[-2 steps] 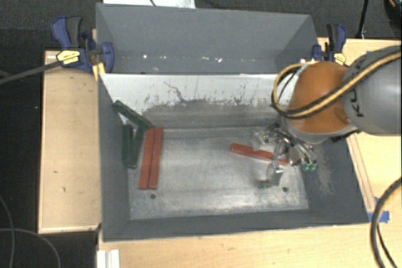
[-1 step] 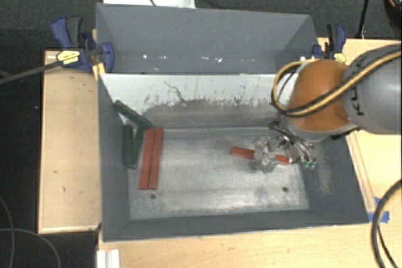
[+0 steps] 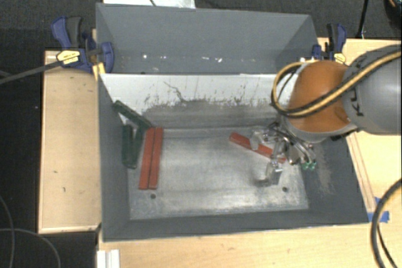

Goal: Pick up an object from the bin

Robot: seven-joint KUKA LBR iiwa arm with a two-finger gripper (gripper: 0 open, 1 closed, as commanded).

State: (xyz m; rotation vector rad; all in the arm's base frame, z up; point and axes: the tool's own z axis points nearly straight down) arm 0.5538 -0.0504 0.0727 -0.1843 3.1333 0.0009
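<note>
1. We see a grey metal bin [image 3: 207, 198] with sloping walls and a flat, scuffed floor.
2. On the floor's left side lies a dark green flat bar [image 3: 131, 146], running from back to front.
3. Just beside it on the right lie two long red-brown flat bars [image 3: 151, 158], roughly parallel to it.
4. A dark grey slanted strip [image 3: 129, 115] lies near the back left corner, meeting the green bar's far end.
5. Right of the floor's middle, well apart from those, we see a small red flat piece [image 3: 242, 141] lying aslant, its right end covered.
</note>
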